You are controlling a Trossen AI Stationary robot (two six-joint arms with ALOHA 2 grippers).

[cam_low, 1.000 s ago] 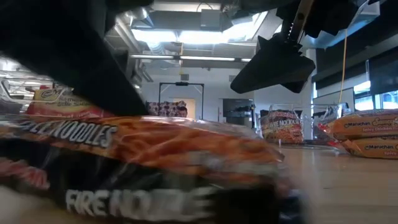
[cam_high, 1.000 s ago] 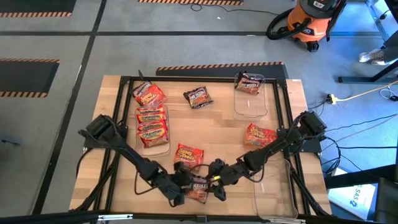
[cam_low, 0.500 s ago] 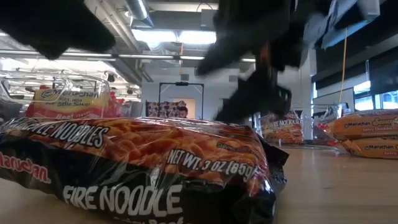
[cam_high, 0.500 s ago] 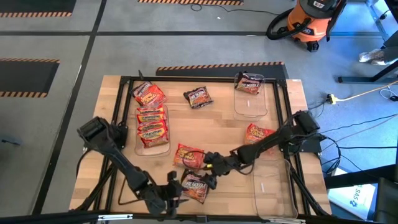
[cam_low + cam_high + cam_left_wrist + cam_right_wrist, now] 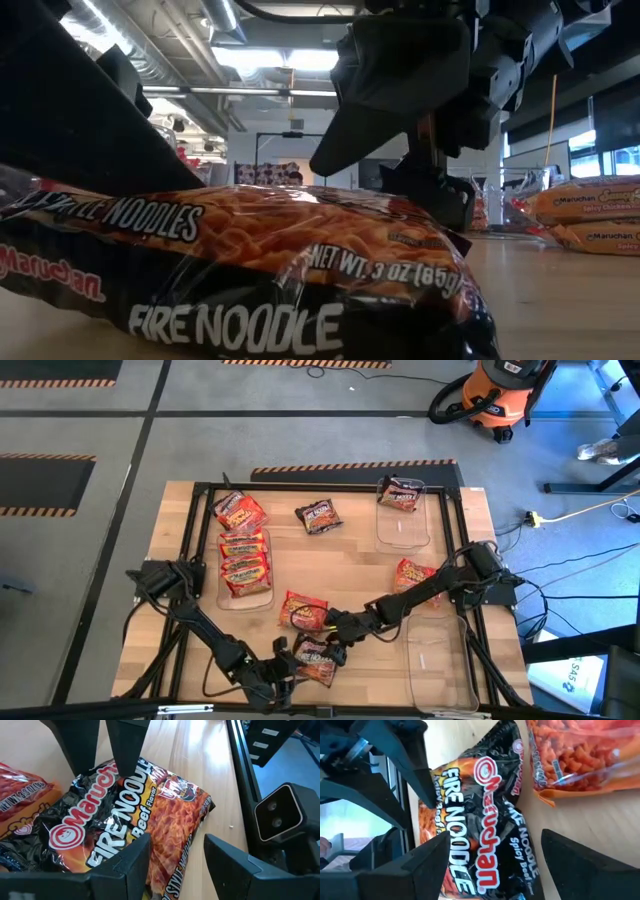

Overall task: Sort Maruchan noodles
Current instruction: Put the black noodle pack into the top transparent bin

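A dark Fire Noodle packet of Maruchan noodles (image 5: 315, 660) lies flat on the table near its front edge. My left gripper (image 5: 288, 672) comes at it from the near left. It is open, and its fingers straddle one long edge of the packet (image 5: 170, 870). My right gripper (image 5: 335, 638) comes from the far right, also open, with the packet's other end (image 5: 485, 845) between its fingers. An orange packet (image 5: 305, 610) lies just beyond, and its edge (image 5: 570, 780) is beside the dark one. Both grippers slant downward. My left gripper has one finger (image 5: 127, 865) over the dark packet's printed face and the other (image 5: 235, 865) over bare wood; I cannot tell whether either touches. My right gripper has a fingertip (image 5: 447, 200) at the packet's far edge; I cannot tell whether it touches.
A clear bin (image 5: 245, 595) at the left holds stacked red-yellow packets, and another packet (image 5: 240, 512) lies beyond it. A dark packet (image 5: 320, 516) lies at the far middle. The far-right bin (image 5: 403, 530) holds one packet. A packet (image 5: 418, 575) and a clear bin (image 5: 435, 655) are at the right.
My left gripper has moved slightly toward the front edge. My right gripper has moved slightly toward the far edge, sunk and rolled. In the low view the packet now lies slightly further right.
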